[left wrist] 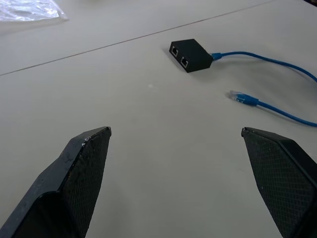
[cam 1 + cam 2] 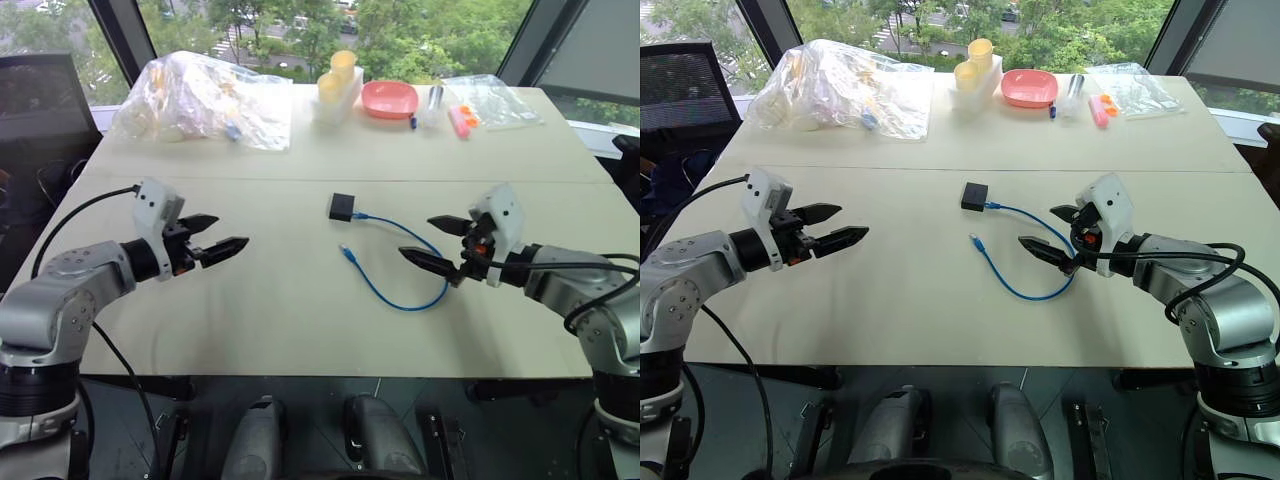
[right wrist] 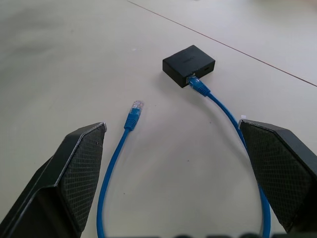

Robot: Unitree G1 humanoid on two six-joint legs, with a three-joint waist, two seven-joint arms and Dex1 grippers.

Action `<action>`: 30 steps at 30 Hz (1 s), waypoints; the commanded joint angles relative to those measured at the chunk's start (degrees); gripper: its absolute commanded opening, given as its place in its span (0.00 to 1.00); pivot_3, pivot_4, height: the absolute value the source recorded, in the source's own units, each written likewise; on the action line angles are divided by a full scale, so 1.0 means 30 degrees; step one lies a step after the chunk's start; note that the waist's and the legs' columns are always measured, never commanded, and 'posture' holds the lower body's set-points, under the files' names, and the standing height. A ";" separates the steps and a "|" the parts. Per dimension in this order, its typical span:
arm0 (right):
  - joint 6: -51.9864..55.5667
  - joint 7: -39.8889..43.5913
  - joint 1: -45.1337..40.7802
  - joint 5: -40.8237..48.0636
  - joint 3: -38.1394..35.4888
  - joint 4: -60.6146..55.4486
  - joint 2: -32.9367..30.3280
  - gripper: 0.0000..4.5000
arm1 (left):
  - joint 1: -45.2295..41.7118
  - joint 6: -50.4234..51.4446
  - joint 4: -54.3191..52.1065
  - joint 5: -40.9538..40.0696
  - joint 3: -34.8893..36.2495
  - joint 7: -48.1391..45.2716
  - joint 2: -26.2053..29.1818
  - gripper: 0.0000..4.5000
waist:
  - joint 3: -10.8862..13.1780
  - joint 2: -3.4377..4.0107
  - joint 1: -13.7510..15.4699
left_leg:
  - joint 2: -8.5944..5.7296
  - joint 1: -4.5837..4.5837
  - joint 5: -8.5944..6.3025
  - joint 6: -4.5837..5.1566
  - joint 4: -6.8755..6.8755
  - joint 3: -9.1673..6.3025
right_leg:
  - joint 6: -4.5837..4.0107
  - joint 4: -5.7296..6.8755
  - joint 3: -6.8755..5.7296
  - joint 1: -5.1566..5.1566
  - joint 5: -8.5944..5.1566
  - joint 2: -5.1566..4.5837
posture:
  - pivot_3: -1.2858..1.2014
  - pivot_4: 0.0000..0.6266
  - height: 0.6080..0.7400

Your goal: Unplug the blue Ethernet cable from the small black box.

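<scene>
One cable (image 2: 400, 265) — one box (image 2: 342, 207)

Items in clear bag (image 2: 205, 95) too blurred to tell

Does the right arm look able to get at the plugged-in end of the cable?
Probably yes: the right gripper hovers open beside the blue Ethernet cable, nothing between it and the small black box.

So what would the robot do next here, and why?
Probably the right gripper reaches toward the plug where the blue Ethernet cable enters the small black box. The cable is still plugged in, both grippers hang open above the table, and the right one is nearer that plug.
</scene>
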 commanded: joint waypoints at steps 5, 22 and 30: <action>-0.0234 -0.0459 -0.0043 0.0016 -0.0364 -0.0753 0.0212 1.00 | -0.0686 0.0587 -0.0653 -0.1211 0.0412 -0.0232 -0.0029 0.98 | 0.0001 -0.0002 0.0003 | 0.0000 0.0000 0.0000 0.0000 0.0004 0.0000 | 0.0002 0.0001 0.0001 0.0000 0.0001 0.0001 | 0.52 0.24 1.00; -0.0458 -0.0793 0.0073 -0.0210 -0.0203 -0.0392 0.0575 1.00 | -0.0963 0.0231 0.0427 -0.1321 0.1246 -0.0150 -0.0039 0.98 | 0.0001 -0.0002 -0.0019 | -0.0002 0.0000 0.0000 0.0000 0.0007 0.0042 | 0.0004 0.0007 0.0003 0.0000 0.0003 0.0007 | 0.52 0.24 1.00; -0.2298 -0.0177 -0.2322 -0.1733 0.1470 0.1760 0.1234 1.00 | -0.3870 -0.3289 0.4564 0.1616 -0.1421 -0.2765 0.0347 0.98 | 0.0000 -0.0002 0.0000 | -0.0050 0.0001 0.0001 0.0000 0.0029 0.0057 | 0.0000 0.0013 0.0003 0.0001 0.0007 0.0012 | 0.52 0.24 1.00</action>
